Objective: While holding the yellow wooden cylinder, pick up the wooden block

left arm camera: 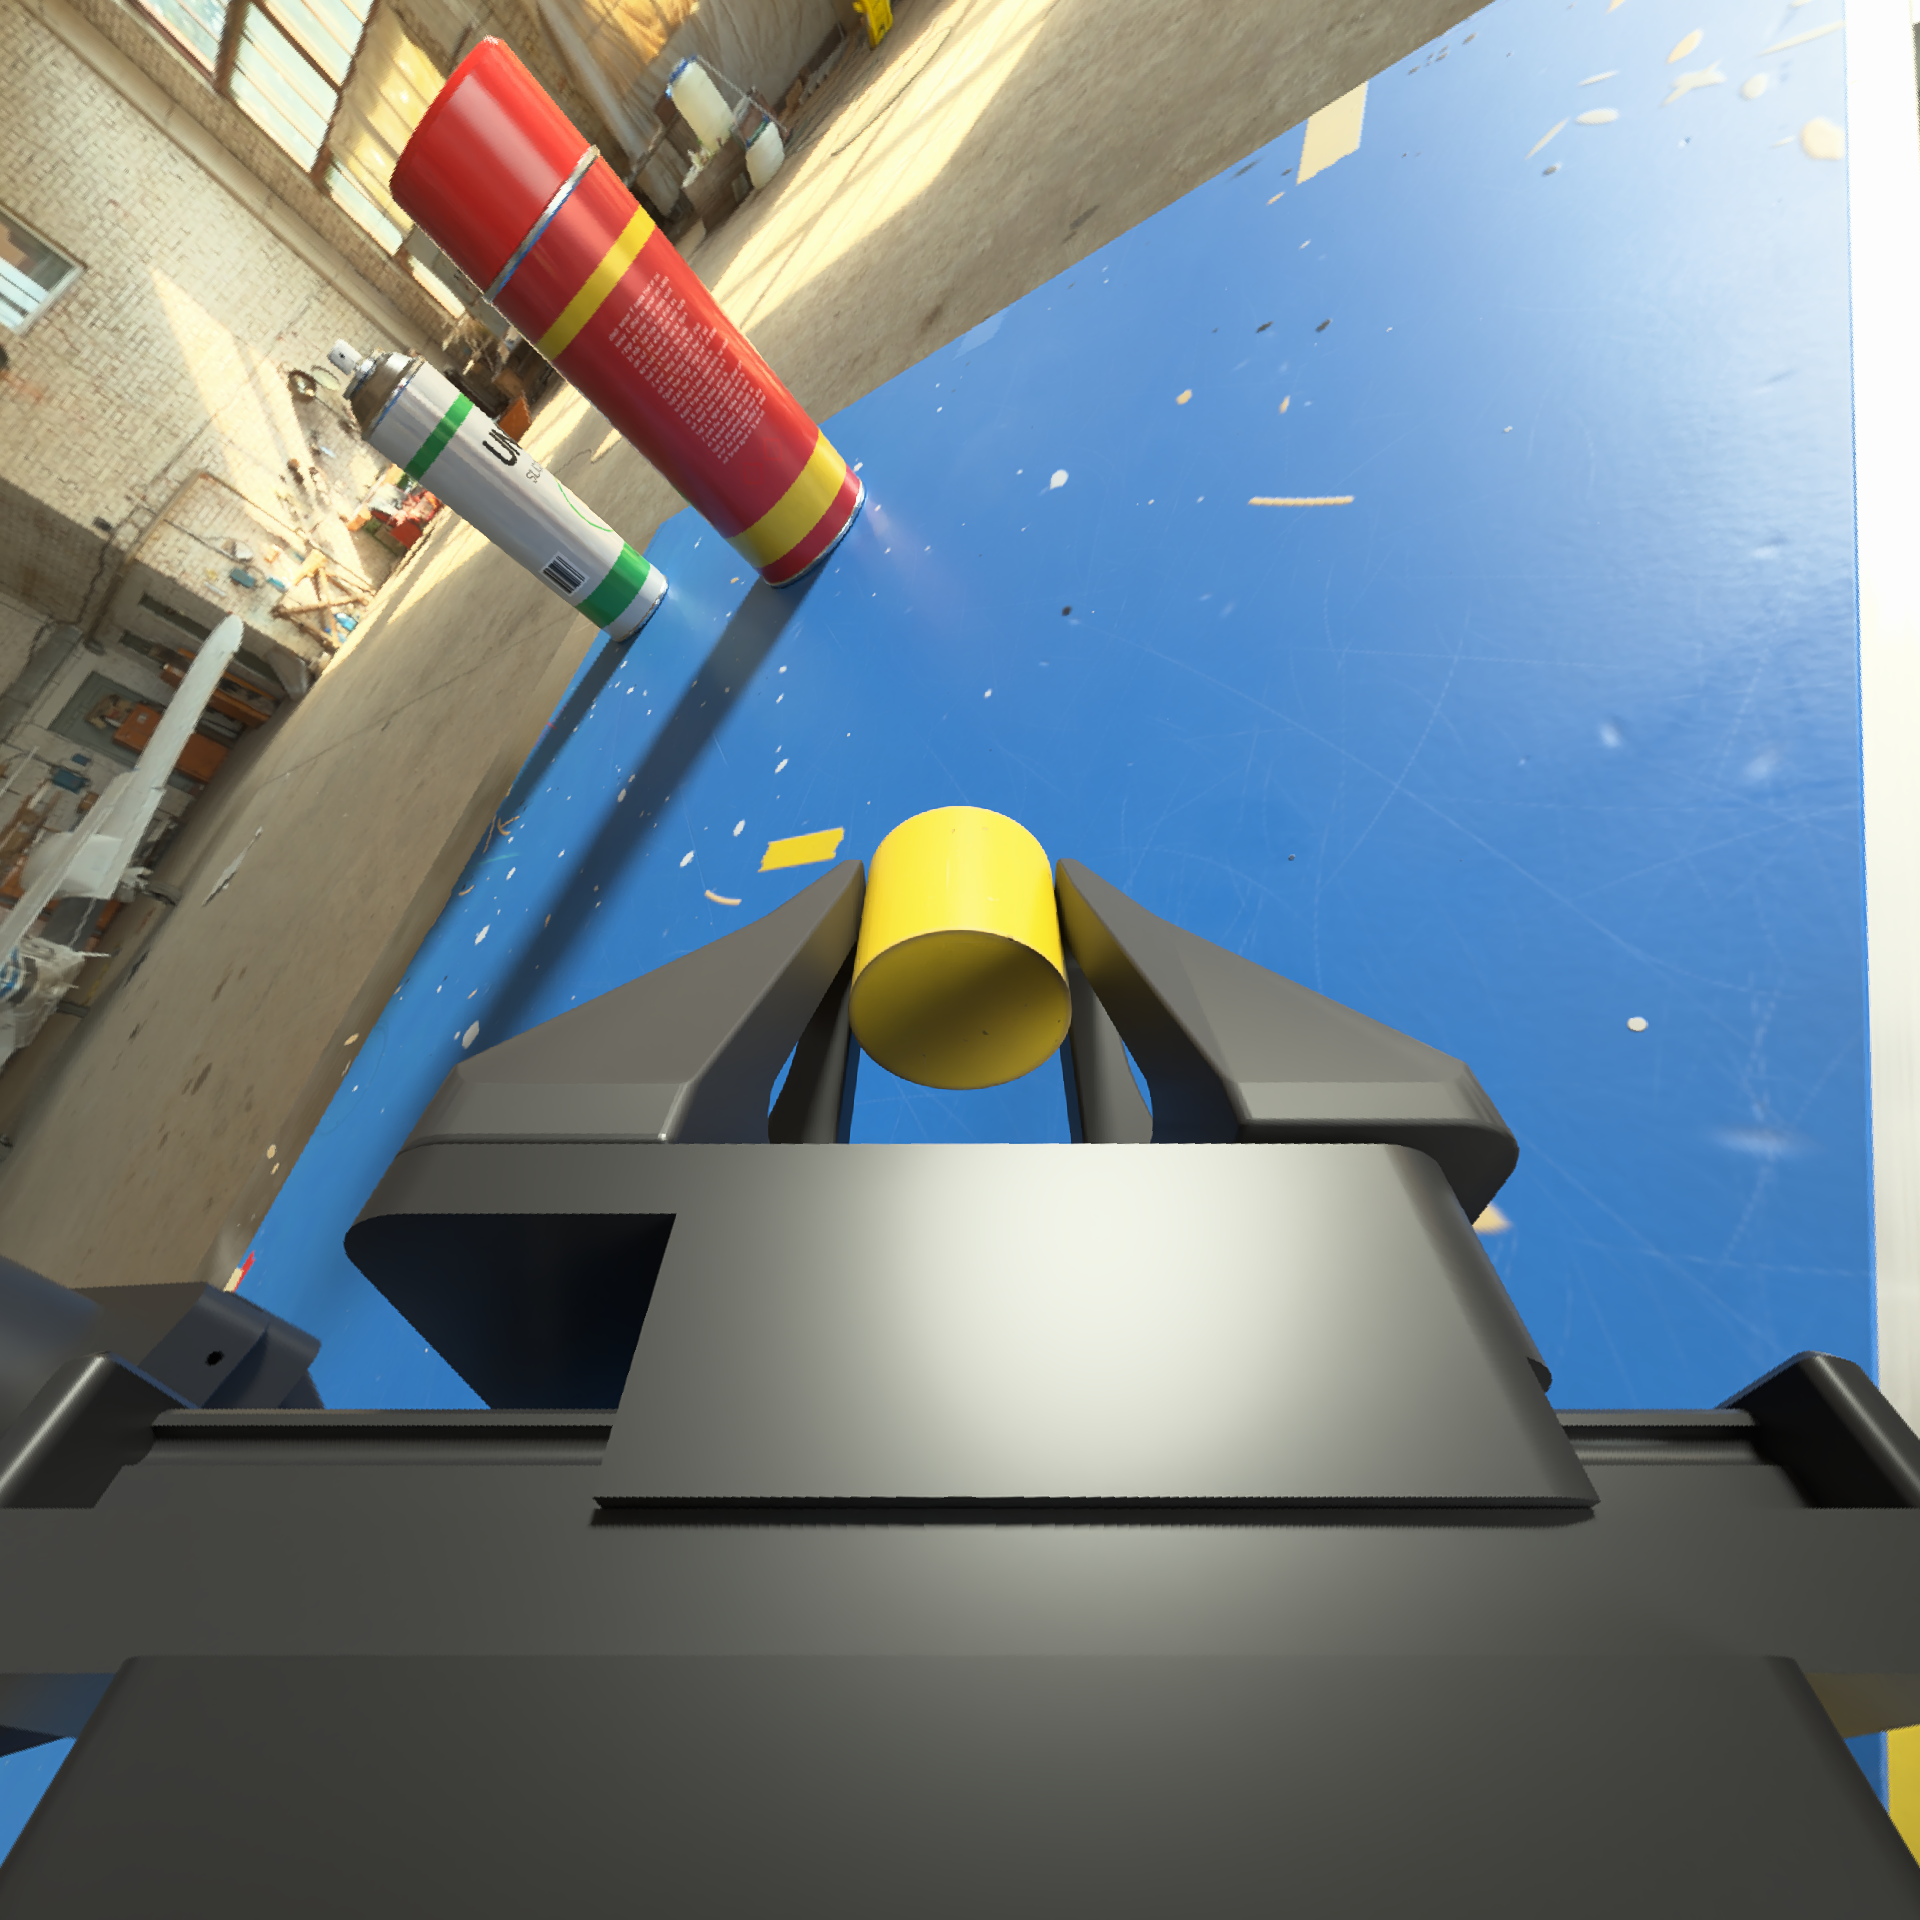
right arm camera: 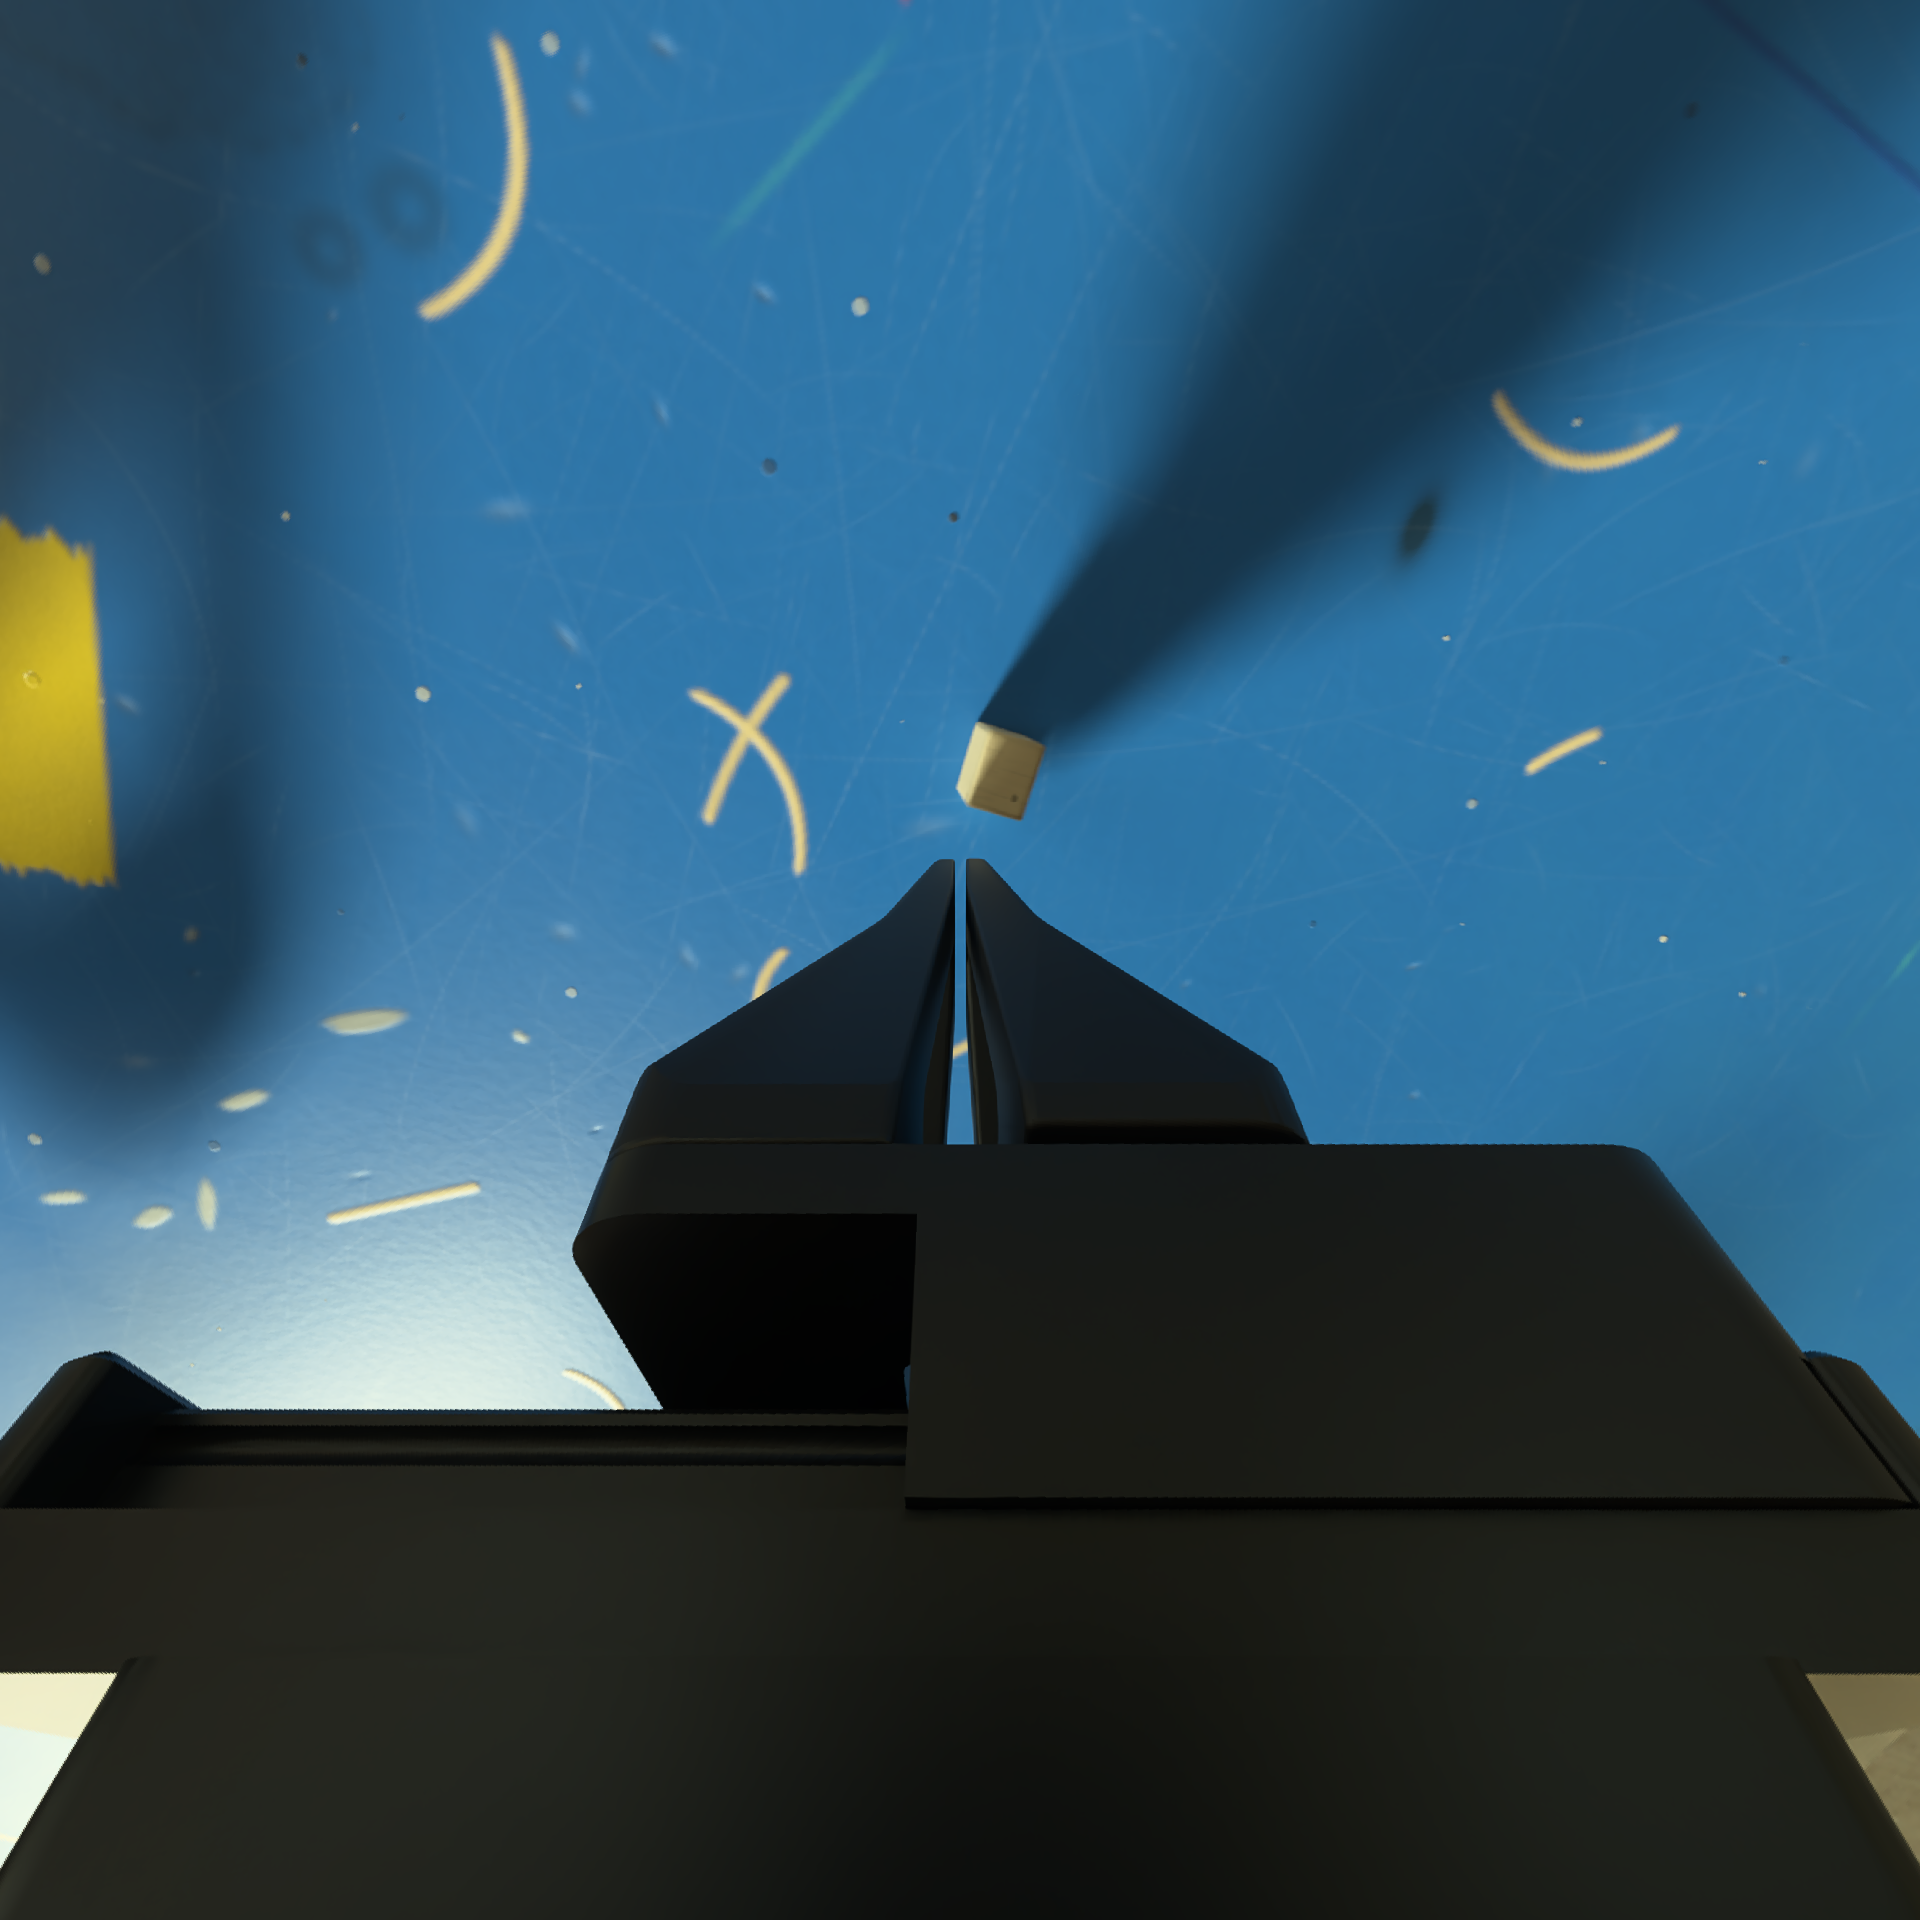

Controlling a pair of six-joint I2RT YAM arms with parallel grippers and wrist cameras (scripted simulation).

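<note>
My left gripper (left arm camera: pixel 958 878) is shut on the yellow wooden cylinder (left arm camera: pixel 961 945) and holds it above the blue table (left arm camera: pixel 1455 727). The cylinder lies along the fingers, its flat end facing the camera. In the right wrist view, my right gripper (right arm camera: pixel 960 862) is shut and empty, its tips together. A small pale wooden block (right arm camera: pixel 1000 771) sits on the blue table (right arm camera: pixel 1247 935) just beyond the fingertips, slightly to the right, apart from them. It casts a long dark shadow up and to the right.
A tall red can with yellow bands (left arm camera: pixel 634 322) and a smaller white spray can with green bands (left arm camera: pixel 499 488) stand near the table's far left edge. A yellow tape patch (right arm camera: pixel 52 707) lies on the table at the left. Pale flecks and curved marks dot the surface.
</note>
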